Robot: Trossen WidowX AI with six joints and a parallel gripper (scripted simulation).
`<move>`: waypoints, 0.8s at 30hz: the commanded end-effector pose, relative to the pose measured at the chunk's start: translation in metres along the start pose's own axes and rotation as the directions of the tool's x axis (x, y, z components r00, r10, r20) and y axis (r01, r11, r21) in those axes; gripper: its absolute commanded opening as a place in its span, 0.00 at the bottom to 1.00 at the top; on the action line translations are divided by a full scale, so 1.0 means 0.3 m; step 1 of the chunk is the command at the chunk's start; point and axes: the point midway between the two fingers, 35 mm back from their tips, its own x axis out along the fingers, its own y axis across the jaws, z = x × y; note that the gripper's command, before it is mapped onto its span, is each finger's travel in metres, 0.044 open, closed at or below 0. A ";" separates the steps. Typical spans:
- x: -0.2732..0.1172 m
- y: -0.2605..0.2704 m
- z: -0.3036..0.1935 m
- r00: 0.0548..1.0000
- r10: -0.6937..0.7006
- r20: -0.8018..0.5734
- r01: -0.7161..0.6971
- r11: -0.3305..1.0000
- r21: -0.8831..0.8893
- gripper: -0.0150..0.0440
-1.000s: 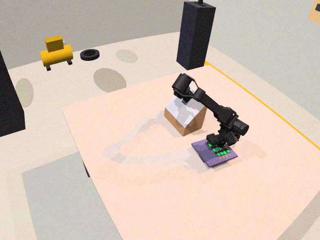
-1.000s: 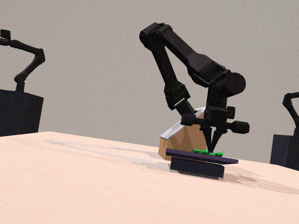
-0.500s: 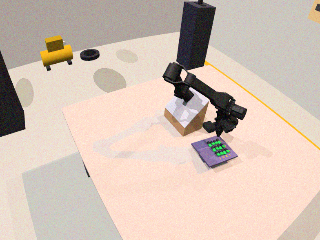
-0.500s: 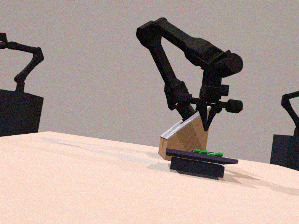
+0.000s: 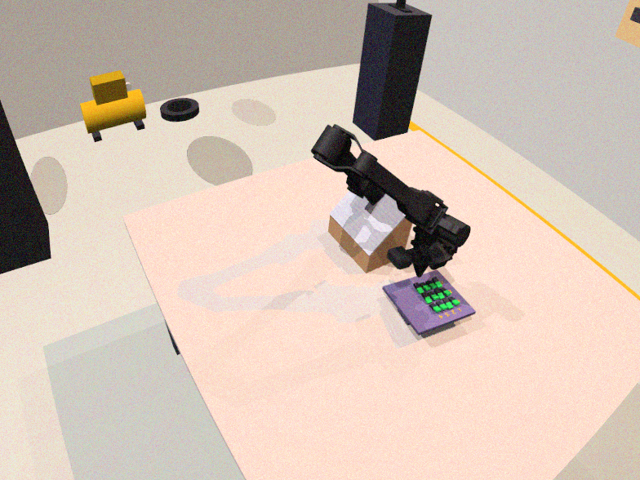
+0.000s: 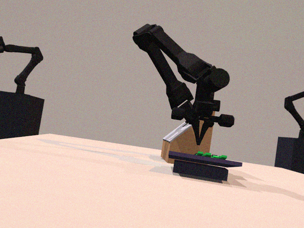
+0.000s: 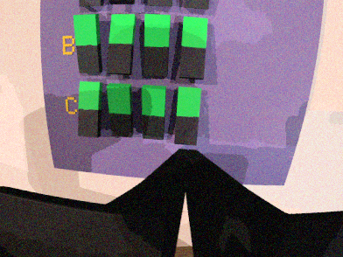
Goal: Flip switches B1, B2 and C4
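A purple panel [image 5: 408, 305] [image 6: 186, 157] [image 7: 262, 79] bears rows of rocker switches, each green on its far half and dark on its near half. In the wrist view, switches B1 [image 7: 87, 32] and B2 [image 7: 122, 31] stand at the left of row B, and C4 [image 7: 189, 102] ends row C at the right. I cannot tell surely which end of each is raised. Row A is mostly cut off at the top of that view. My gripper [image 5: 420, 273] [image 6: 198, 143] [image 7: 186, 158] is shut and empty, above the panel; its tips appear just below C4's dark near end in the wrist view.
A wooden block [image 5: 346, 236] [image 6: 187, 144] with a sloped, pale top stands under the arm's base, just behind the panel. Dark pedestals [image 5: 390, 72] [image 6: 19, 114] stand beyond the table. A yellow tank [image 5: 113, 111] and a black ring [image 5: 167, 113] lie on the floor.
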 end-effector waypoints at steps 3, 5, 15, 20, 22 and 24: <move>0.032 -0.002 0.002 1.000 -0.003 0.010 0.003 1.000 -0.004 0.25; 0.042 -0.002 0.001 1.000 -0.003 0.010 0.003 1.000 -0.004 0.25; 0.081 -0.002 0.001 1.000 -0.003 0.010 0.003 1.000 -0.004 0.25; 0.089 -0.002 0.000 1.000 -0.004 0.010 0.004 1.000 -0.004 0.25; 0.089 -0.002 0.000 1.000 -0.004 0.010 0.004 1.000 -0.004 0.25; 0.089 -0.002 0.000 1.000 -0.004 0.010 0.004 1.000 -0.004 0.25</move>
